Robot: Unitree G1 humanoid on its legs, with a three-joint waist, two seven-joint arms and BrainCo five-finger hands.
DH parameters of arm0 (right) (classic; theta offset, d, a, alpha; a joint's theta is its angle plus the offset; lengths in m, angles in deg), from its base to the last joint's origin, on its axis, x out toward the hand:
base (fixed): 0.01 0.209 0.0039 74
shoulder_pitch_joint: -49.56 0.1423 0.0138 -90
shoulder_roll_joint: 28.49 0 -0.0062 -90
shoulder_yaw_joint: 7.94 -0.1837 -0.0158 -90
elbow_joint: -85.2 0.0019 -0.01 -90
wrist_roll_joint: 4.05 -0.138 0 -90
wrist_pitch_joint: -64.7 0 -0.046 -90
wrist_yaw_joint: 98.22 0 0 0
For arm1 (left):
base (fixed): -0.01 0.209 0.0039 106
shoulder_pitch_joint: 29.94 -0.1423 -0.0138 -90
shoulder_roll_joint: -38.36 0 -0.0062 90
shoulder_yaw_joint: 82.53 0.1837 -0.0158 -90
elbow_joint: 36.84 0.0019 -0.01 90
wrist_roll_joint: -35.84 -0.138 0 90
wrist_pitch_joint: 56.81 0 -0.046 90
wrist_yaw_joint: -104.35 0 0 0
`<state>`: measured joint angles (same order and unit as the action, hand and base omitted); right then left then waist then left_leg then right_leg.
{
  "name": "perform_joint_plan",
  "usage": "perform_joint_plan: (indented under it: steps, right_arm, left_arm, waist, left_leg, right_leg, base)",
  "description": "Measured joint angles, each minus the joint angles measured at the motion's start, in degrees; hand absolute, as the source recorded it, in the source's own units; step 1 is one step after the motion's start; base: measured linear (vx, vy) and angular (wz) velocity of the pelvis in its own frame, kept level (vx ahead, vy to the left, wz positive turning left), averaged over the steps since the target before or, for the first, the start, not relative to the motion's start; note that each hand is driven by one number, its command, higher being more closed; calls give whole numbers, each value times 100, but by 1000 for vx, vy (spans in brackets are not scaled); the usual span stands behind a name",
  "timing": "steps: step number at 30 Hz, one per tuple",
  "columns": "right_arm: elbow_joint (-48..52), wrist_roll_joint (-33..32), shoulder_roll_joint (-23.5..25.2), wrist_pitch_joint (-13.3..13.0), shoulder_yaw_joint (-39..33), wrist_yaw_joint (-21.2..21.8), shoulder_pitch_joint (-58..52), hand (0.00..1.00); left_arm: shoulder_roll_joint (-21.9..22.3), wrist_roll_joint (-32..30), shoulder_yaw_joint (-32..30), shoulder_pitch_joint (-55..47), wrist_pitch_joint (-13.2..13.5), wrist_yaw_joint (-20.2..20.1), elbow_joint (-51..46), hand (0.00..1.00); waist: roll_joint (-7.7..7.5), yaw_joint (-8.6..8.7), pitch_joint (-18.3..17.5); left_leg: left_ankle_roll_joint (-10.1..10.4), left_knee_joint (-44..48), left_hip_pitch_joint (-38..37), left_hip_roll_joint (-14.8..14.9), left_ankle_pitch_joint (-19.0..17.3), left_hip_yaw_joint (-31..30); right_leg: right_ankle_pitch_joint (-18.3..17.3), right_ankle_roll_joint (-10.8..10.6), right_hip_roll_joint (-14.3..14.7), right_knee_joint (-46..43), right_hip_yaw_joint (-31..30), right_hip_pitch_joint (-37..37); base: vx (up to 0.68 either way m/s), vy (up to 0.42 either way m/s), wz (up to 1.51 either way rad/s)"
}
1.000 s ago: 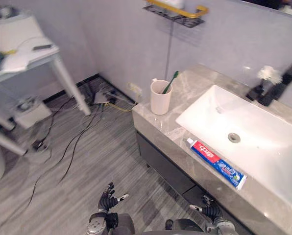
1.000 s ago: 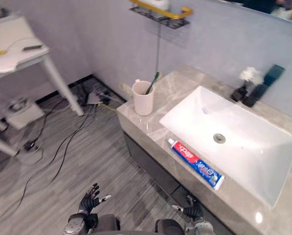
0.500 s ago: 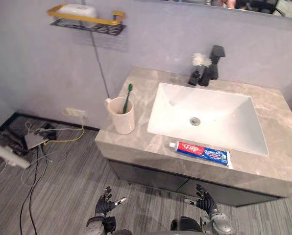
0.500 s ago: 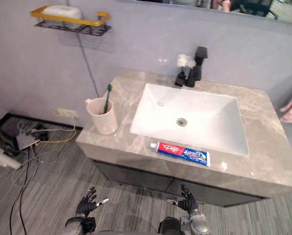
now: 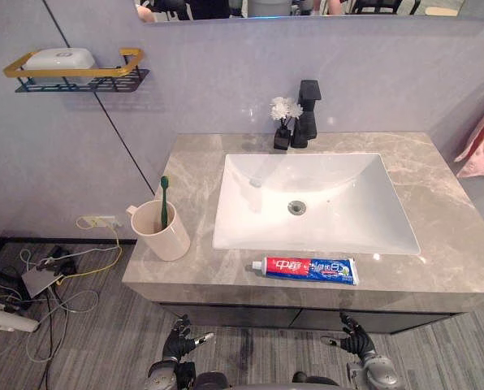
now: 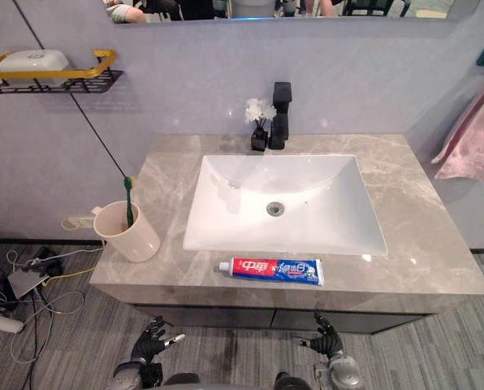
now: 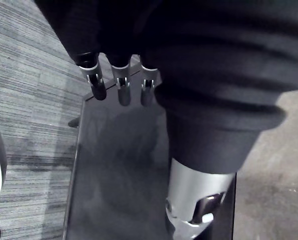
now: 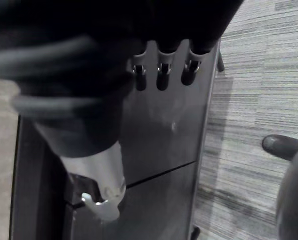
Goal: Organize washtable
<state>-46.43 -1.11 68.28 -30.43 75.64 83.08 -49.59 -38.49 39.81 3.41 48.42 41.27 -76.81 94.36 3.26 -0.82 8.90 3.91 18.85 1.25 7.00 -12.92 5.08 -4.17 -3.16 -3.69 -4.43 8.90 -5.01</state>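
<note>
Hanging low in front of the dark cabinet front: left hand and right hand. Both have fingers straight and spread with the thumb out, and hold nothing. Each wrist view agrees, showing relaxed fingers against the cabinet door. Both hands are below counter level and well apart from anything on top.

Front strip of the stone countertop: toothpaste tube lies flat along the front edge, just in front of the basin, cap end toward the robot's left. Nothing touches it.

Left end of the counter: beige cup stands upright beside the basin, handle pointing outward. A green toothbrush stands in it, head up. Cup and tube are well apart.

Back edge: black faucet, with a small dark vase of white flowers just beside it.

On the wall to the left is a yellow-railed shelf carrying a white soap. At far right hangs a pink towel.

Progress, as a judgement: nothing is started. The brush is already in the cup. The loose tube looks like the one item out of place and probably belongs in the cup too. All reaching, grasping and placing is left to do. The right hand is nearer the tube.
</note>
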Motion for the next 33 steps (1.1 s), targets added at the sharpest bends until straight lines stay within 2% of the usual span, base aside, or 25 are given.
perform_joint_plan:
  steps: [1,3,6,11,17,26,27,33]
  right_arm:
    - [-29,-12,9,7,-14,-2,8,0]
    - [-6,-12,106,-2,4,12,-37,0]
    - [-19,-13,148,-1,-28,7,-62,0]
    - [-241,-16,149,-1,-63,6,-60,0]
    - [-486,-14,113,3,-218,1,-37,0]
    - [-715,-13,94,15,-214,0,-82,0]
    - [-727,-12,93,25,-213,-2,-130,0]
    - [-728,-15,94,25,-215,-2,-132,0]
  left_arm:
    - [-13,1,-1,14,-6,3,19,0]
    - [-85,10,-12,7,-6,8,5,0]
    - [-93,11,-54,-109,-9,2,14,0]
    - [-91,11,-63,-185,-12,2,158,0]
    - [-90,9,-105,-193,-22,5,324,0]
    - [-106,-1,-107,-199,-21,6,433,0]
    - [-236,-5,-105,-183,-22,11,554,0]
    - [-236,-5,-99,-182,-22,13,554,0]
  waist:
    - [27,0,-3]
    - [-187,-2,12]
    - [-288,-10,-1]
    - [-225,-6,-36]
    - [-155,-7,-78]
    - [-237,-7,-120]
    - [-356,-1,-227]
    - [-352,-1,-229]
  left_leg:
    - [-1,-5,-44,-21,-9,21]
    - [-71,-247,-221,-176,35,127]
    - [-150,-512,-408,-328,81,259]
    - [-180,-643,-609,-399,84,330]
    - [-177,-687,-819,-321,86,282]
    - [-139,-953,-899,-335,272,265]
    - [-162,-1197,-939,-411,394,186]
    - [-160,-1208,-939,-413,396,186]
  right_leg:
    - [6,-17,-11,25,-30,-24]
    - [87,-121,-154,169,-134,-142]
    - [95,-141,-287,183,-245,-164]
    - [94,-161,-299,261,-297,-211]
    - [94,-160,-210,326,-266,-470]
    - [105,-170,-215,342,-266,-422]
    - [141,-187,-238,435,-254,-385]
    - [141,-187,-243,431,-250,-379]
  base:
    - [29,176,-28]
    - [25,148,-14]
    - [10,87,-19]
    - [58,42,-9]
    - [44,-26,1]
    - [-70,-17,0]
    - [-31,-8,-3]
    - [0,0,0]
